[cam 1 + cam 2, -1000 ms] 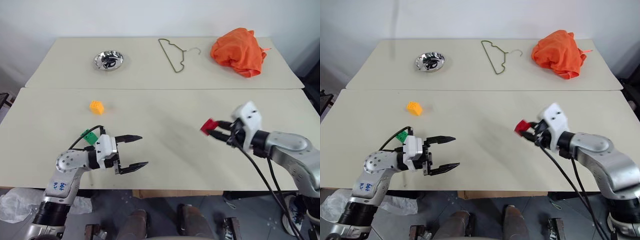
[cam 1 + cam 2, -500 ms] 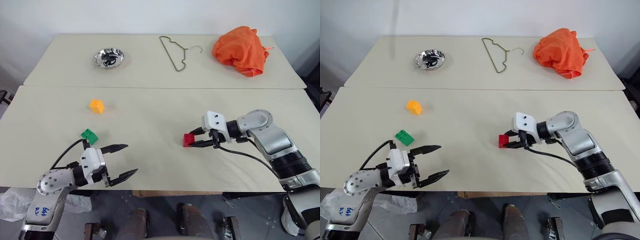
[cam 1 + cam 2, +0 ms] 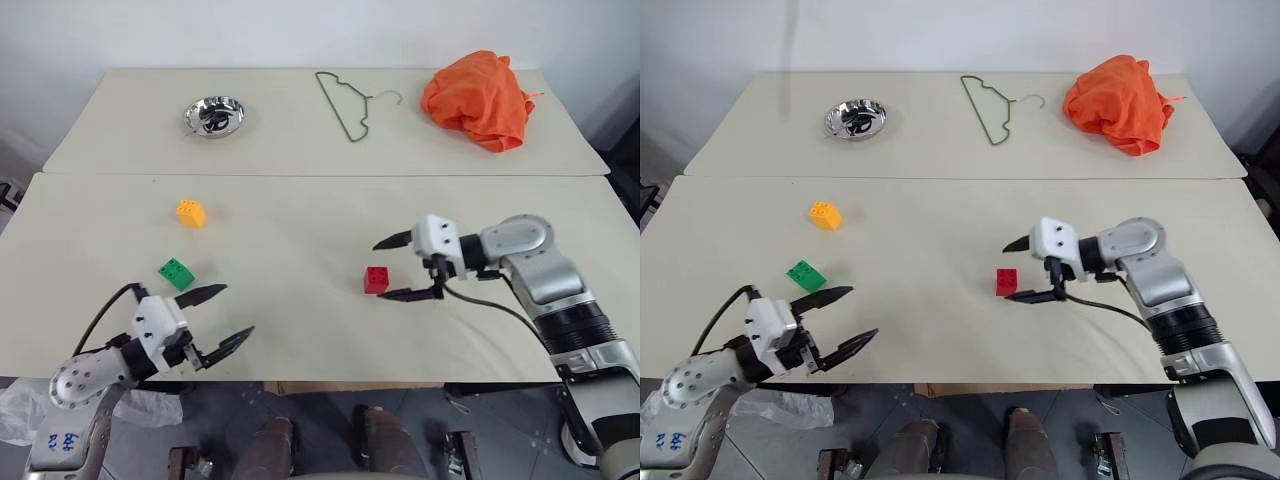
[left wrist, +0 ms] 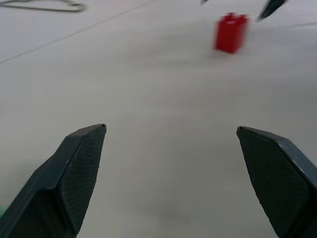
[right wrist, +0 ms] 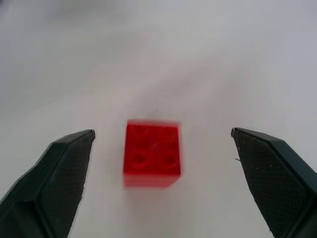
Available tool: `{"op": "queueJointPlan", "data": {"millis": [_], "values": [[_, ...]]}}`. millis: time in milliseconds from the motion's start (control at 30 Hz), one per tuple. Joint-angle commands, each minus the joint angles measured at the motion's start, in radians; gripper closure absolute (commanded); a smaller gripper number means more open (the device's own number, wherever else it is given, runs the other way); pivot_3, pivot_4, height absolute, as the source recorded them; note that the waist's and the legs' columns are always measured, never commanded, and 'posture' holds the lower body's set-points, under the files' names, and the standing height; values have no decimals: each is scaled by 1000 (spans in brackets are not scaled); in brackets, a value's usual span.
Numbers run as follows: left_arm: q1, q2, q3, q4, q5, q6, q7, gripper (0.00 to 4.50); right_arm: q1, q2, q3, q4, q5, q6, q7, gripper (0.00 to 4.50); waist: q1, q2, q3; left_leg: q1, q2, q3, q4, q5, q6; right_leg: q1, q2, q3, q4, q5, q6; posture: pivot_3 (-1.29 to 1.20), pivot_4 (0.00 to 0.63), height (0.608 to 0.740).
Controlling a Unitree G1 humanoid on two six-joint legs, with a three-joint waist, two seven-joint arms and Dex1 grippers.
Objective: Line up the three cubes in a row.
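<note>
Bare table (image 3: 300, 320) separates red cube (image 3: 377, 280) from green cube (image 3: 176, 273)

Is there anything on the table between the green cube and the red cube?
No. The left eye view shows bare table between the green cube and the red cube.

You have two beige tables pushed together, the near table (image 3: 300, 330) meeting the far table (image 3: 130, 120) along a straight seam. On the far one, toward the robot's left, sits a steel bowl (image 3: 214, 116) with something dark inside that you can't make out. Near the middle of that table lies a wire hanger (image 3: 347, 104), flat, its hook pointing to the robot's right. Further right, close to the table's corner, you'll see a crumpled orange cloth (image 3: 478, 100) in a heap. Bowl, hanger and cloth are well apart from one another. Behind the tables stands a plain white wall (image 3: 300, 30).
</note>
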Motion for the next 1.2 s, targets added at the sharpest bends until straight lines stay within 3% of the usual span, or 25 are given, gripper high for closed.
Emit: {"op": "queueJointPlan", "data": {"millis": [33,167,433,600,767,1033,1200], "values": [[103,-76,138,-6,-13,-68,92,0,102,31,-149,-51,204,-36,87,20,1,0,0,0,0,0,0,0,0,0,0,0,0,0,0,0,150,740],[215,-180,289,105,-34,-159,153,0,255,37,-254,-1,286,-68,155,20,3,0,0,3,0,-2,0,-2,2,6,0,-1,-2,0,0,0,150,740],[197,-155,367,261,-126,-159,96,0,247,73,-314,164,284,-245,222,20,0,0,0,8,0,0,2,-2,2,9,-1,0,-3,1,1,0,150,740],[88,-42,287,262,-122,-94,7,0,277,101,-302,113,302,-268,222,20,4,0,0,8,0,-1,2,-2,1,9,-1,0,-1,0,0,0,150,740],[-124,60,206,416,-49,-88,-23,0,297,109,-286,81,292,-264,203,20,0,0,0,8,0,-1,2,-2,1,9,-1,0,0,1,0,0,150,740],[-316,53,67,534,-3,-55,-41,0,326,119,-290,40,290,-253,161,20,-3,1,0,8,0,1,2,-1,0,7,0,-2,5,1,0,0,150,740],[-359,30,51,557,11,-71,-21,1141,352,123,-295,10,286,-252,136,0,-1,1,-1,8,0,1,2,-1,0,7,0,-2,5,1,0,0,150,740]]}}
